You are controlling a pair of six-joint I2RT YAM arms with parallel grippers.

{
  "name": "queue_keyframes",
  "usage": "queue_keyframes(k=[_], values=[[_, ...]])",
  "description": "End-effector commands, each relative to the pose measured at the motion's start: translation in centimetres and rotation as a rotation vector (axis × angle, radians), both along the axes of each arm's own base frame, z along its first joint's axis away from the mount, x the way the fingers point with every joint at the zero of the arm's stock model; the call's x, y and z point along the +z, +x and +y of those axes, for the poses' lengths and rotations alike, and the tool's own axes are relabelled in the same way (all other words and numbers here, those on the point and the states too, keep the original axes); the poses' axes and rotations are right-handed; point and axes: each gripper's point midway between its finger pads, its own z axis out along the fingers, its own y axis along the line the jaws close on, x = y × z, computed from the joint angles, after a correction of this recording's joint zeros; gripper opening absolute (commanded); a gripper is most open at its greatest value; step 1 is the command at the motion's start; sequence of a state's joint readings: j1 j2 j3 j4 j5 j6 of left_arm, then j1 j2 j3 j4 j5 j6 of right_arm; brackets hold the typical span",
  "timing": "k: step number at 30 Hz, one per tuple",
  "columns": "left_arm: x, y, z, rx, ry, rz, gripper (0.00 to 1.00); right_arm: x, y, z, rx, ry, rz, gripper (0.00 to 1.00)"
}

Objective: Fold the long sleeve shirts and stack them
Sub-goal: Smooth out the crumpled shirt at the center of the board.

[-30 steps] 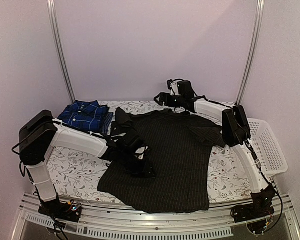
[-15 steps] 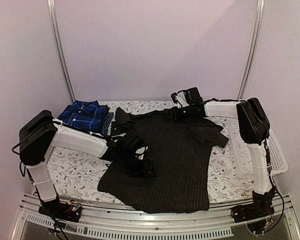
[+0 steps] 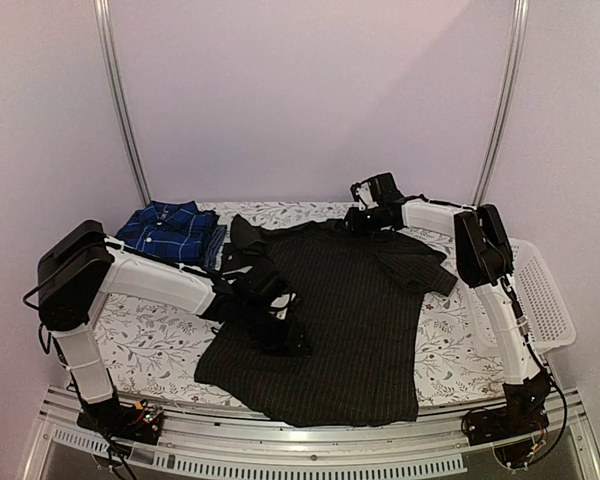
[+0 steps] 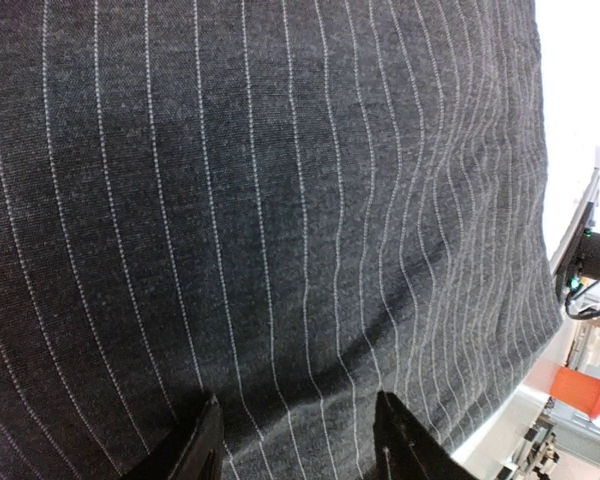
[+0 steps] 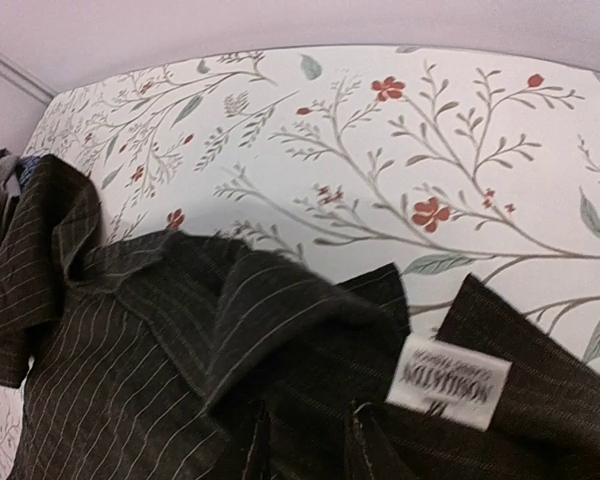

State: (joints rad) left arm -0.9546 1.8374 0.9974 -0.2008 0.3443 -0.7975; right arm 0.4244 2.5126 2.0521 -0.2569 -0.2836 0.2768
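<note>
A black pinstripe long sleeve shirt (image 3: 340, 320) lies spread across the middle of the table, collar at the far end. Its right sleeve (image 3: 412, 262) is folded in over the body. My right gripper (image 3: 360, 221) is at the collar (image 5: 280, 300), and its narrow fingers (image 5: 254, 445) are part open at a fold of collar cloth next to the white label (image 5: 448, 382). My left gripper (image 3: 294, 344) rests on the shirt's left side. Its fingers (image 4: 202, 446) stand apart on flat pinstripe cloth (image 4: 280, 200). A blue plaid shirt (image 3: 166, 230) lies folded at the far left.
A white mesh basket (image 3: 540, 292) stands at the table's right edge. The floral table cover (image 3: 150, 340) shows on both sides of the shirt. Metal frame posts (image 3: 120, 100) rise at the back corners, in front of a plain wall.
The right gripper came down and slightly right onto the collar, and its jaws narrowed from wide open to part open. The left arm has stayed still.
</note>
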Motion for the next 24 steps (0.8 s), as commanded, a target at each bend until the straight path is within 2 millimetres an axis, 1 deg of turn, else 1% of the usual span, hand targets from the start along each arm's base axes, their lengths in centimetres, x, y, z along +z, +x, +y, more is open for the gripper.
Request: queue_keyframes(k=[1,3,6,10,12,13,14,16,18,19,20,21,23,24], values=[[-0.5,-0.1,1.8,0.008,0.074,0.004,0.52,-2.3,3.0,-2.8,-0.082,-0.032,0.019,0.26],[-0.4,0.2,1.7,0.011,0.070,0.002,0.52,-2.3,4.1,-3.3,-0.100,-0.038,-0.005,0.32],[-0.5,0.6,1.5,0.009,0.069,0.001,0.52,-1.4,5.1,-3.4,-0.093,-0.032,-0.046,0.41],[-0.6,0.9,1.3,0.008,0.070,0.000,0.52,0.5,5.0,-3.3,-0.071,-0.031,-0.079,0.46],[-0.6,0.9,1.3,0.009,0.066,0.001,0.52,2.8,4.8,-3.3,-0.068,-0.028,-0.112,0.52],[-0.6,1.0,1.3,0.011,0.064,0.003,0.52,3.4,4.6,-3.3,-0.060,-0.034,-0.125,0.56],[-0.7,0.9,1.3,0.010,0.064,0.004,0.52,4.9,4.4,-3.4,-0.054,-0.031,-0.145,0.59],[-0.6,0.9,1.3,0.008,0.064,0.002,0.52,6.2,3.7,-3.2,-0.032,-0.038,-0.159,0.61],[-0.5,1.0,1.4,0.009,0.064,0.000,0.52,7.2,2.5,-2.6,0.006,-0.057,-0.166,0.61],[-0.5,1.0,1.4,0.011,0.065,0.001,0.52,8.0,1.9,-2.2,0.020,-0.062,-0.178,0.61],[-0.5,1.0,1.5,0.013,0.064,0.000,0.52,7.3,0.9,-1.8,0.042,-0.082,-0.168,0.61],[-0.5,1.0,1.6,0.014,0.065,0.002,0.52,7.9,0.0,-1.4,0.057,-0.088,-0.174,0.61],[-0.6,0.9,1.6,0.015,0.064,0.004,0.52,7.9,-1.8,-0.5,0.091,-0.102,-0.170,0.59],[-0.6,0.9,1.6,0.014,0.063,0.005,0.52,7.3,-2.8,0.0,0.107,-0.107,-0.157,0.57]])
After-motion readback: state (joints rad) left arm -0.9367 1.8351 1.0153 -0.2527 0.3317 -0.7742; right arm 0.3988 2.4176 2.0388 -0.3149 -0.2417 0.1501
